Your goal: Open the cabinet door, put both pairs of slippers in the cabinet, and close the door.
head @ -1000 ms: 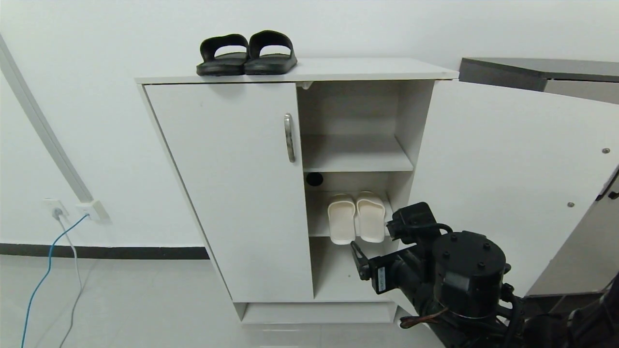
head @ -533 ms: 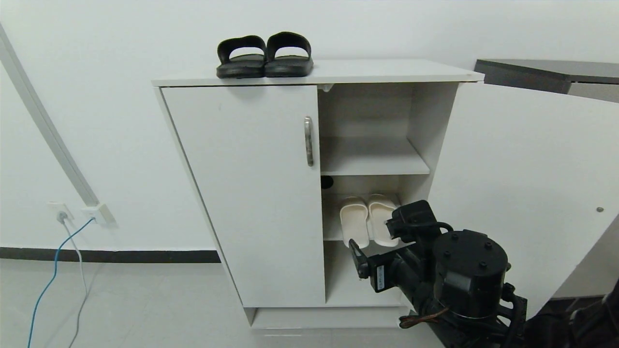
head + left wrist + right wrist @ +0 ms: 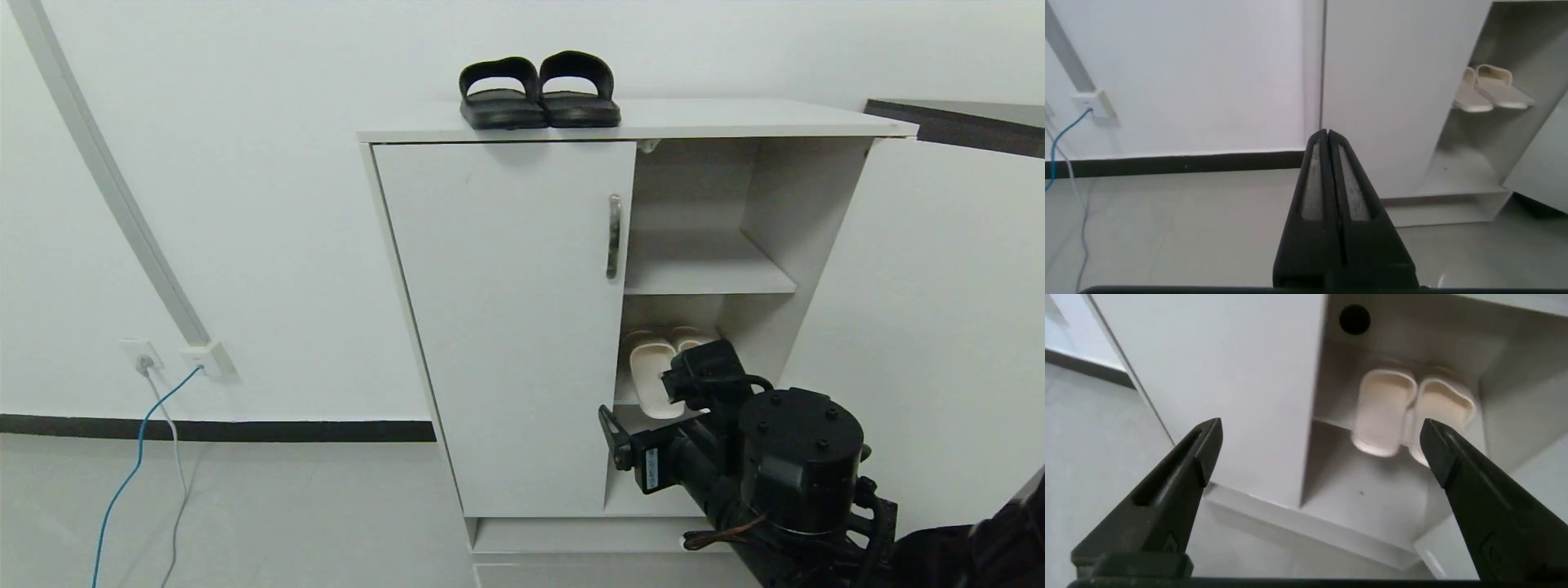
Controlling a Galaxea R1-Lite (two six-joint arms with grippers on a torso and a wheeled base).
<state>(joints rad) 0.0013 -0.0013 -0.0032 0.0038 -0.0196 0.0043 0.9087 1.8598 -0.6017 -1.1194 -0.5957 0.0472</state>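
A white cabinet [image 3: 637, 121] stands against the wall, its left door [image 3: 506, 327] closed and its right door [image 3: 939, 327] swung wide. On top lies a black pair of slippers [image 3: 539, 94]. A white pair of slippers [image 3: 649, 367] rests on the middle shelf [image 3: 1493, 86] [image 3: 1413, 412], partly hidden by my right arm. My right gripper [image 3: 620, 445] [image 3: 1319, 437] hangs open and empty just in front of the opening, below that shelf. My left gripper [image 3: 1327, 143] is shut on nothing, held low over the floor, back from the closed door.
The closed door carries a metal handle [image 3: 613, 237] at its inner edge. Wall sockets with a blue and a white cable [image 3: 139, 408] sit low at the left. A dark counter [image 3: 963, 114] stands behind the open door. Bare floor [image 3: 286, 514] lies left of the cabinet.
The whole head picture has shifted right, so the camera has moved. My right arm now covers more of the white slippers. The slippers themselves have not moved.
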